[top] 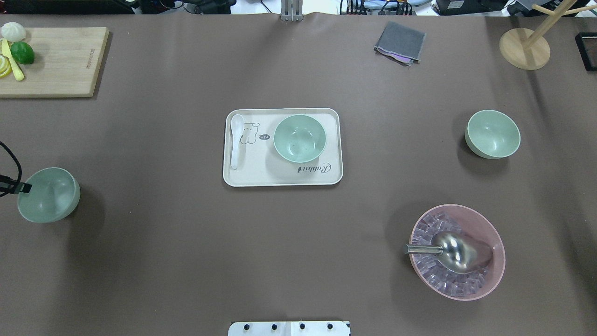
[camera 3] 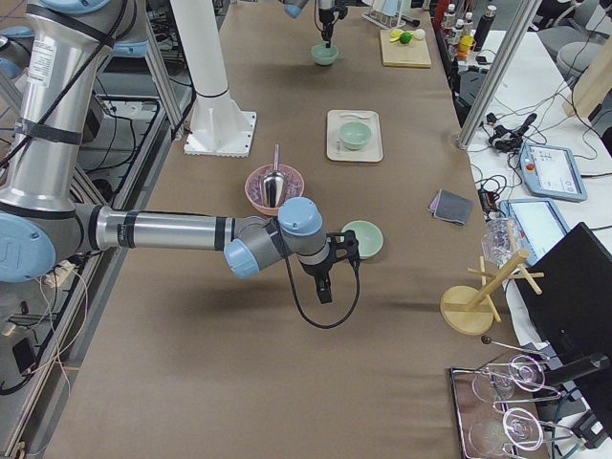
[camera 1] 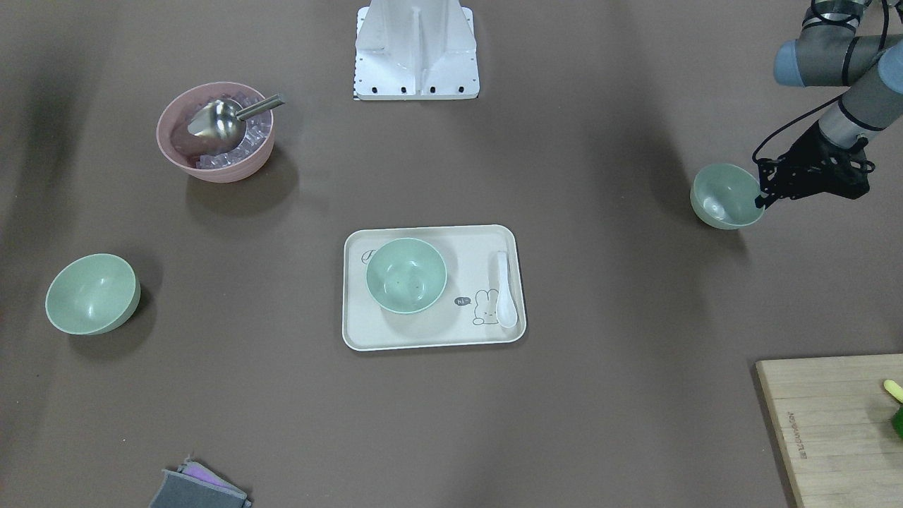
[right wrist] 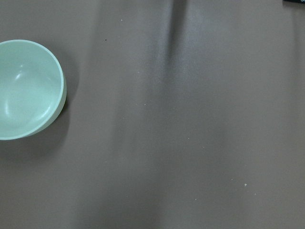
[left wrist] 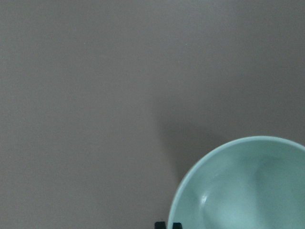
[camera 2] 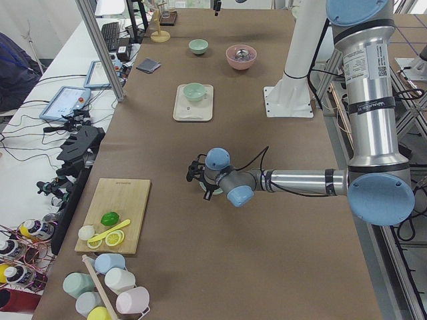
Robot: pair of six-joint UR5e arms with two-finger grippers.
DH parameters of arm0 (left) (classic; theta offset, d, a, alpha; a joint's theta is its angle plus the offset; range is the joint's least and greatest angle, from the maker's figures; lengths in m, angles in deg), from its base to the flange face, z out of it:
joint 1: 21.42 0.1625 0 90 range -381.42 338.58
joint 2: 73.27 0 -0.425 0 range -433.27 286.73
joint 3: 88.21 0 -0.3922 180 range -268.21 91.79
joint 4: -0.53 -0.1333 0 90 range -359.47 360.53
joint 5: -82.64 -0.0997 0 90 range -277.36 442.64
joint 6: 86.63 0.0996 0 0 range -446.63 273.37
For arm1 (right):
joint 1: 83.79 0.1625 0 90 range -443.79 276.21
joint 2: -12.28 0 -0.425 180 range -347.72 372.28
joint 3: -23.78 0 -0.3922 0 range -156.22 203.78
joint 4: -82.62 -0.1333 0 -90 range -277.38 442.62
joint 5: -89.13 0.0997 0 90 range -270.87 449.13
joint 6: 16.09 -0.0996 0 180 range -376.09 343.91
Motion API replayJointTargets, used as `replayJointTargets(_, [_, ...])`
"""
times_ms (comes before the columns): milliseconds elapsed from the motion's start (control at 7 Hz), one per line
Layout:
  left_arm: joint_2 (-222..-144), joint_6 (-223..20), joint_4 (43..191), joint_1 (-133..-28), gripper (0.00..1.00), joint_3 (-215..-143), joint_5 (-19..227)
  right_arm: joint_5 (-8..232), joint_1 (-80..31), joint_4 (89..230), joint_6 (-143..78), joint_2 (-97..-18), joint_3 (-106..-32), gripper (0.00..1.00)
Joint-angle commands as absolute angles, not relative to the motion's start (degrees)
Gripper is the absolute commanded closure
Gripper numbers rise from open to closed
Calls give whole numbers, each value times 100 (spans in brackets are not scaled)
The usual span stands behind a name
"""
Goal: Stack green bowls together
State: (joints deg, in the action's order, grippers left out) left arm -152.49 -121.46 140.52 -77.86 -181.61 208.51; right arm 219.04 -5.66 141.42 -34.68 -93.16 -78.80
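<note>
Three pale green bowls are on the table. One green bowl (camera 1: 405,275) sits on the cream tray (camera 1: 432,337) in the middle. A second (camera 1: 725,196) is at the robot's left edge; my left gripper (camera 1: 763,196) is at its rim, fingers close together on it, and the left wrist view shows that bowl (left wrist: 243,186) right by the fingertips. The third (top: 493,134) stands alone on the robot's right. My right gripper (camera 3: 325,287) hovers beside it, apart from it; whether it is open or shut I cannot tell. The right wrist view shows this bowl (right wrist: 26,90) at its left edge.
A pink bowl (top: 457,252) with ice cubes and a metal scoop stands at the near right. A white spoon (top: 235,140) lies on the tray. A cutting board (top: 51,60) with fruit, a grey cloth (top: 400,42) and a wooden stand (top: 524,46) line the far edge.
</note>
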Motion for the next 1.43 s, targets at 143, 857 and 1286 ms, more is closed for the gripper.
replayJointTargets(143, [-15569, -12231, 13556, -7811, 100, -18759, 21279, 21920, -566, 14142, -3472, -9310, -7870, 0])
replayJointTargets(857, [-18096, -13687, 10604, -7086, 100, -19519, 20932, 21938, -566, 14142, -3481, -9319, -7844, 0])
replayJointTargets(1286, [-19979, -14534, 9720, -6327, 100, -18529, 20359, 21920, -566, 14142, -3472, -9310, -7844, 0])
